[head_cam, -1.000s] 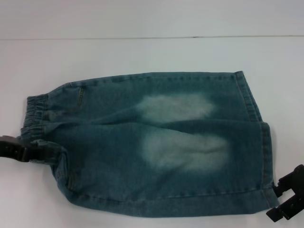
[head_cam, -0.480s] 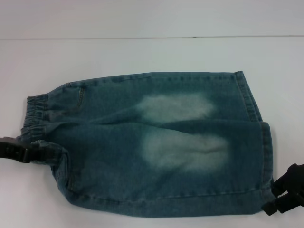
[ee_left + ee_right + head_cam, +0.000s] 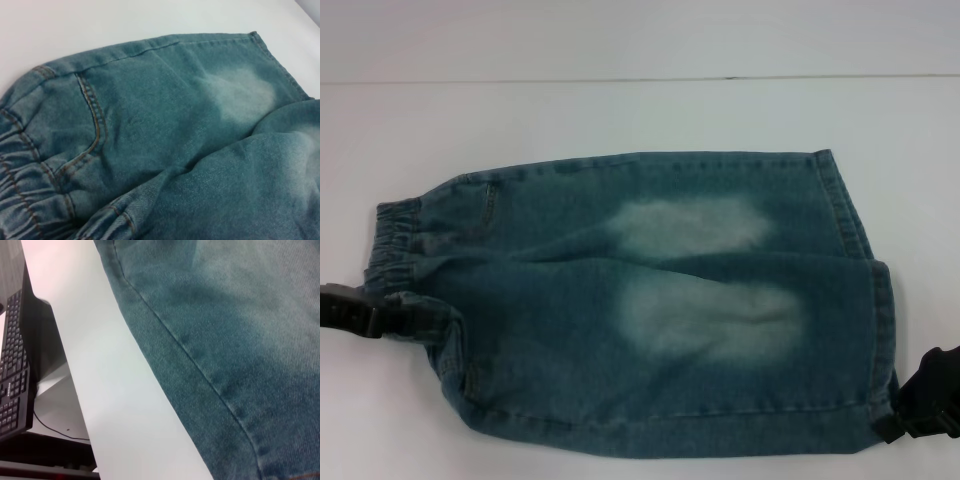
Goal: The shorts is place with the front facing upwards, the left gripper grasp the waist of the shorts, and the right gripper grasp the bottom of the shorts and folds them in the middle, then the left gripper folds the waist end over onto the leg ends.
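The blue-green denim shorts lie flat on the white table, two pale faded patches up. The gathered waist end points left and the stitched leg ends point right. My left gripper is at the near corner of the waist, shut on a bunched, slightly raised fold of the band. My right gripper is against the near corner of the front leg hem. The left wrist view shows the elastic band and a pocket seam close up. In the right wrist view the hem side of the shorts fills the right part of the picture.
The white table extends behind and to both sides of the shorts. Its near edge runs just beside the hem in the right wrist view, with a black keyboard on a lower surface beyond it.
The right gripper has drawn in against the near leg hem corner and shows less of itself at the picture's edge. The left gripper and the shorts have barely moved.
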### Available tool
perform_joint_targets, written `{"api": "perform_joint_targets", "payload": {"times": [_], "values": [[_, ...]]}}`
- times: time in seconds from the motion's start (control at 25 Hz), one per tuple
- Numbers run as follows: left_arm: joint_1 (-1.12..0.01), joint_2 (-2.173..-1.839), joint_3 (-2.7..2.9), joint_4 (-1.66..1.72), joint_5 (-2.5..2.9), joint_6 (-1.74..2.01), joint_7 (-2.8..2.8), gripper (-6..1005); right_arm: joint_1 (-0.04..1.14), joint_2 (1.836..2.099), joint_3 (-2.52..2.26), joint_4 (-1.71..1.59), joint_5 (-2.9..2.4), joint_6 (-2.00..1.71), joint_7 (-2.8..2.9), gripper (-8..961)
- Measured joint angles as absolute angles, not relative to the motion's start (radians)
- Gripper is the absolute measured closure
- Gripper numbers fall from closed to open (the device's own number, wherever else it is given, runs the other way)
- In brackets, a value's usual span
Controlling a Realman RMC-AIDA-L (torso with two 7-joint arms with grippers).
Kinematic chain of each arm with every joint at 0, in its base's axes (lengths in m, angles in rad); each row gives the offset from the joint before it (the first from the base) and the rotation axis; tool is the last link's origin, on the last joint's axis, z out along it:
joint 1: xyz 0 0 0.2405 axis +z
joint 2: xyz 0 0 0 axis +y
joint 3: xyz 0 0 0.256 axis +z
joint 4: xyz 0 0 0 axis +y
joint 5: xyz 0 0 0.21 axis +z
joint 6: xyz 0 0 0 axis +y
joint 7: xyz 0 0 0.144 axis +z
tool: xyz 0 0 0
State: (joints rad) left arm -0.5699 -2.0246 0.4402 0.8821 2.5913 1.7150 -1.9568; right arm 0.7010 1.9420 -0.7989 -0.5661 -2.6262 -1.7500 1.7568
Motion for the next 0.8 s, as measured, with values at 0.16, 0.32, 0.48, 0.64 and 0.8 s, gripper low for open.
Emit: {"api": "perform_joint_targets", "payload": {"times": [0.16, 0.32, 0.48, 0.64, 0.8], "values": [[-0.571, -2.016, 0.439, 0.886, 2.593, 1.719, -2.001, 951, 0.698, 1.937, -0.774, -0.559, -2.617, -1.77, 1.733, 942], [-0.579, -1.994, 0.438, 0.889, 2.593, 1.72, -2.113, 950, 0.696, 1.904, -0.671, -0.53, -2.594, -1.808, 1.692, 942], [-0.588, -1.978, 0.436, 0.9, 2.6, 1.714, -2.214, 949, 0.68, 1.882, -0.56, -0.523, -2.555, -1.808, 1.68, 941], [-0.608, -1.967, 0.427, 0.902, 2.614, 1.701, -2.315, 948, 0.651, 1.867, -0.42, -0.511, -2.464, -1.77, 1.684, 941], [-0.623, -1.959, 0.425, 0.903, 2.623, 1.681, -2.354, 947, 0.636, 1.866, -0.394, -0.492, -2.408, -1.716, 1.708, 940]]}}
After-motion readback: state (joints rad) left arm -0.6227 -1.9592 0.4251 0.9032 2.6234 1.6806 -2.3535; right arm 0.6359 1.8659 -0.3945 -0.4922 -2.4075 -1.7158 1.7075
